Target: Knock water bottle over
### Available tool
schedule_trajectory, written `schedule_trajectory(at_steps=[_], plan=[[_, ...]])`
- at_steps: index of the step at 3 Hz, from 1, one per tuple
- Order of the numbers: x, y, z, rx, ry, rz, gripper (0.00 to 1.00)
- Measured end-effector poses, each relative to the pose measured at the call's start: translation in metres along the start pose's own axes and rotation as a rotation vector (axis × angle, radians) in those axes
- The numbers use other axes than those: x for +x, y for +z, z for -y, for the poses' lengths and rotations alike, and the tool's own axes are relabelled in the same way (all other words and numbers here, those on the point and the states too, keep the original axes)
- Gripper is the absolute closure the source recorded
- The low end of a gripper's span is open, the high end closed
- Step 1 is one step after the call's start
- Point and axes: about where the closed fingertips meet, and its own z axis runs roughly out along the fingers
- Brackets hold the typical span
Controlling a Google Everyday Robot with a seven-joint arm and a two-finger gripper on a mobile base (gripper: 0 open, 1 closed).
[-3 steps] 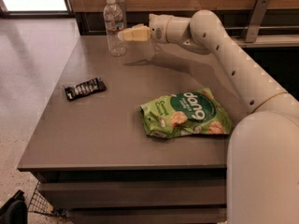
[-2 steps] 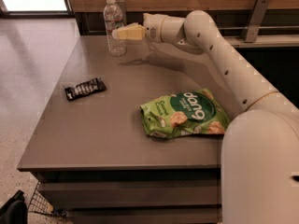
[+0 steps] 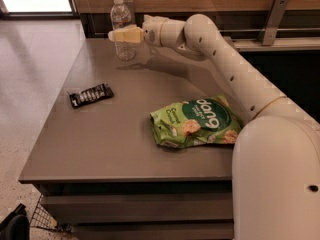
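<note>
The water bottle (image 3: 121, 24) is clear plastic with a white cap and stands upright at the far left of the grey table (image 3: 120, 134). My gripper (image 3: 116, 34), with pale yellow fingers, reaches in from the right at mid-height of the bottle and overlaps its body. It seems to touch the bottle's near side. The white arm stretches across the back of the table from the lower right.
A dark snack bar wrapper (image 3: 90, 95) lies at the table's left. A green chip bag (image 3: 196, 123) lies right of centre. A wooden wall and a metal rail (image 3: 270, 19) run behind the table. Tiled floor lies to the left.
The gripper has moved left, from just right of the bottle to across its body. The bottle still stands upright.
</note>
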Motion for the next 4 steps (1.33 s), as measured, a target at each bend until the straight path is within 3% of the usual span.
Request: schedule_trajectory(at_steps=[2, 4], plan=[[0.0062, 0.0129, -0.0061, 0.002, 0.009, 0.000, 0.56], [0.0075, 0.0183, -0.0108, -0.007, 0.011, -0.001, 1.00]])
